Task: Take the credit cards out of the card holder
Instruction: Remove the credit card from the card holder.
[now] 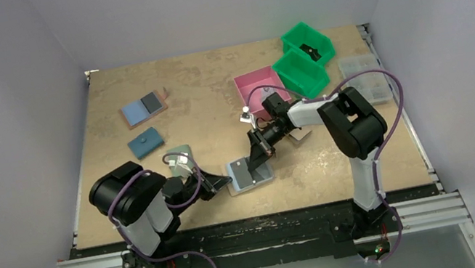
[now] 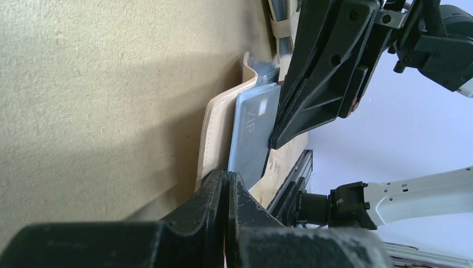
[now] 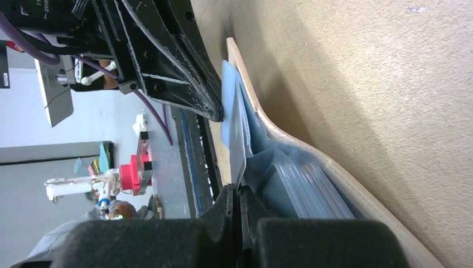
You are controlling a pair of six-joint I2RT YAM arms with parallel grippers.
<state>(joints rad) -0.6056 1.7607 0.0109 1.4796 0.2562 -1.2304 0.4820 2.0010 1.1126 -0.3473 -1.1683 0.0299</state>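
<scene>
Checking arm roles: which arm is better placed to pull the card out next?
Right: right gripper looks shut on a card; left gripper pins the card holder steady.

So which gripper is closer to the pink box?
Right. The right gripper is just below the pink box in the top view, over the card holder; the left gripper is farther, at the holder's left edge.

Reaching in low from the lower left with the left gripper (image 1: 219, 181) pinched together, and angling down from the centre right with the right gripper (image 1: 262, 157) likewise closed, tips near each other.
</scene>
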